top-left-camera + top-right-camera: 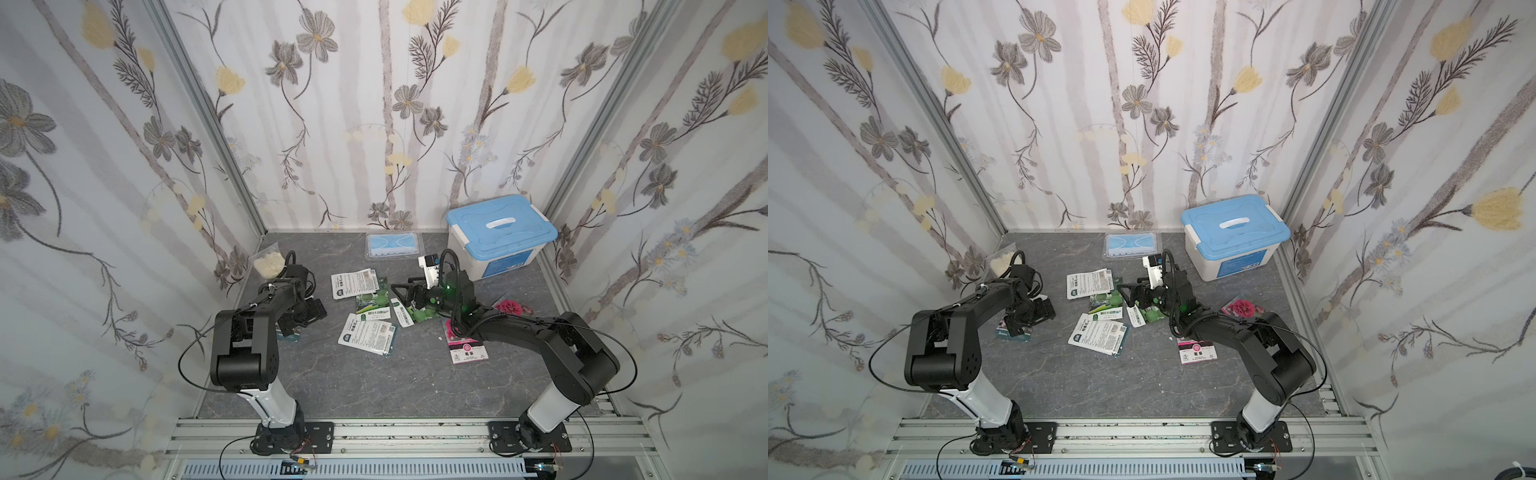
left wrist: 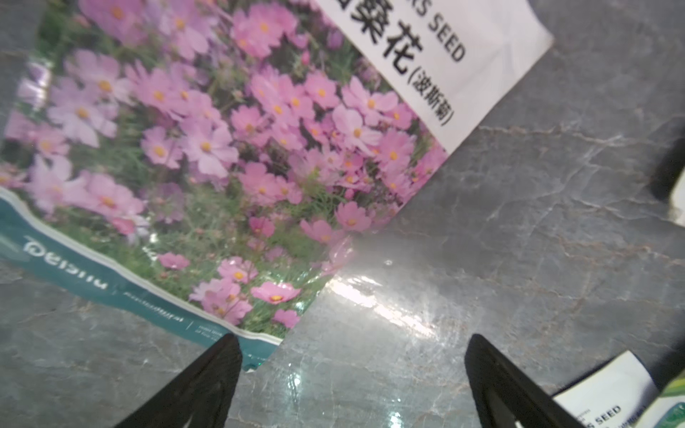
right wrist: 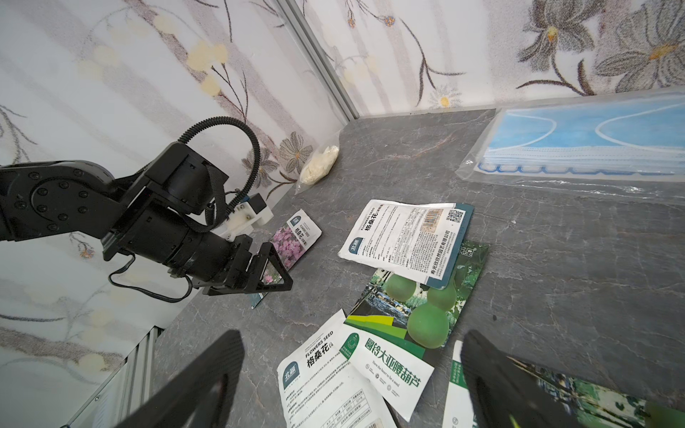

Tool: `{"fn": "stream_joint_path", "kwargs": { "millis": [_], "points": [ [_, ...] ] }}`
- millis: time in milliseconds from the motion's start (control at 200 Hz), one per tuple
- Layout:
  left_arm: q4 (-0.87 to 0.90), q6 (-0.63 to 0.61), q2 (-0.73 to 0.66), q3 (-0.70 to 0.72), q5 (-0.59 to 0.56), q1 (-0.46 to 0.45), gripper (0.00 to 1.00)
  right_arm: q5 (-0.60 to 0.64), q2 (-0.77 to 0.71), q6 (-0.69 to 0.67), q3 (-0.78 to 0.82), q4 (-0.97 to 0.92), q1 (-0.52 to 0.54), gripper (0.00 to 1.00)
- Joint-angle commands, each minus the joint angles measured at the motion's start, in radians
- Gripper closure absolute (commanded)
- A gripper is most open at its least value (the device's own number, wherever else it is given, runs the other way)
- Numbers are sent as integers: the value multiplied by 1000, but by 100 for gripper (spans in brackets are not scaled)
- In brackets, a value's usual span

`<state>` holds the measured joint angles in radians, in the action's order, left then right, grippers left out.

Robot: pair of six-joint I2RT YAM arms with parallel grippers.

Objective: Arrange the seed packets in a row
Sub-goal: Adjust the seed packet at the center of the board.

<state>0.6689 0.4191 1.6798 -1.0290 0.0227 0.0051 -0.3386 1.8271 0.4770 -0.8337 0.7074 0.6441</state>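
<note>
Several seed packets lie scattered mid-table. A purple-flower packet [image 2: 222,148] [image 3: 296,237] lies face up at the left. My left gripper [image 2: 354,339] [image 3: 281,276] hovers low over its lower corner, open, with the packet's teal corner just between the fingers. In the middle lie two white-backed packets [image 1: 355,282] [image 1: 368,332] and a green gourd packet [image 1: 372,305] [image 3: 419,307], overlapping. My right gripper [image 3: 350,341] [image 1: 401,291] hangs open above this cluster, beside a second gourd packet [image 1: 409,313]. Two red-pink packets [image 1: 467,347] [image 1: 511,307] lie at the right, partly hidden by the right arm.
A white box with a blue lid [image 1: 498,241] stands at the back right. A clear bag with a blue face mask [image 1: 392,245] lies at the back middle. A small clear bag of cream stuff [image 1: 269,264] leans in the back left corner. Walls enclose three sides.
</note>
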Motion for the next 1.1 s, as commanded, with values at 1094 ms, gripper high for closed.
{"fn": "stream_joint_path", "kwargs": {
  "millis": [1094],
  "points": [
    [-63,492,-24,-4,-41,64,0,9,50,0,-37,-3,2,7]
  ]
}}
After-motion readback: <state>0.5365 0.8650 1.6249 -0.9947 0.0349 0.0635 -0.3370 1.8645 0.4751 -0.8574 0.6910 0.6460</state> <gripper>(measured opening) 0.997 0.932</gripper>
